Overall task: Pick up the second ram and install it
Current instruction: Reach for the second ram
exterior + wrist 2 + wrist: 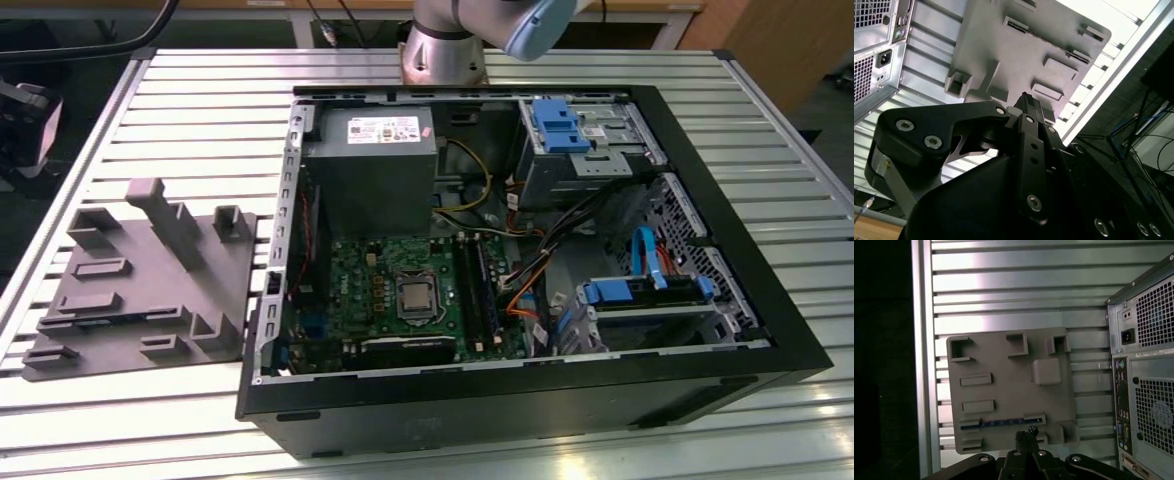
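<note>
The ram stood on its edge in a long slot of the grey holder, showing as a thin blue strip along the holder's edge nearest the claw. It had not been lifted. The claw hung above that same edge, high over the stick and, as far as I could judge, apart from it. Its fingers looked clenched together with nothing between them, and both wrist views agreed on that.

The holder sat on the slatted table, just beside the open case, on the exterior view's left of it. The other pockets I could see in the holder looked empty.

Inside the case the board lay exposed, with the long memory slots running beside the processor. From where I stood I could not tell whether a first stick already sat in one of them.

By my reckoning the job stood near its very start: the arm was over the holder and roughly lined up, but the grasp, the carry across to the case and the seating in a slot were all left undone
</note>
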`<act>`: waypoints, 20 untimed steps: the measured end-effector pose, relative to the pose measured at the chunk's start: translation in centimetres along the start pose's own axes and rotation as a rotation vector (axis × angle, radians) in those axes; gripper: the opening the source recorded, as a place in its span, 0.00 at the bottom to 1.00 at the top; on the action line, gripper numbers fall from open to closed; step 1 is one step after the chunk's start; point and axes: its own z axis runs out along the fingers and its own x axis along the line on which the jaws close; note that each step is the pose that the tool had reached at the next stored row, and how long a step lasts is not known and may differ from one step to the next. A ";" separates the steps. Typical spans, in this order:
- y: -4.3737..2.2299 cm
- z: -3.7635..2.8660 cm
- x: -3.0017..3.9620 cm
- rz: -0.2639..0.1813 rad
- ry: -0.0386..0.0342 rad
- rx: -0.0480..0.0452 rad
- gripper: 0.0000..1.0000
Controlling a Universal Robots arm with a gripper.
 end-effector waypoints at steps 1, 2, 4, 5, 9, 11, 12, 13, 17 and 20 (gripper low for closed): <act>-0.02 0.01 0.00 0.000 0.0001 0.0000 0.11; -0.05 0.02 0.00 0.000 0.0000 0.0000 0.11; -0.11 0.05 0.00 0.000 0.0000 -0.0001 0.11; -0.13 0.06 -0.01 0.000 0.0000 0.0000 0.11; -0.25 0.10 -0.01 0.000 0.0001 0.0000 0.11; -0.31 0.13 -0.02 0.000 0.0000 0.0000 0.11; -0.34 0.14 -0.02 0.000 0.0001 0.0001 0.11; -0.37 0.16 -0.02 0.000 0.0001 0.0000 0.11; -0.56 0.29 -0.03 0.000 0.0000 0.0000 0.11; -0.70 0.43 -0.02 0.000 0.0000 -0.0001 0.11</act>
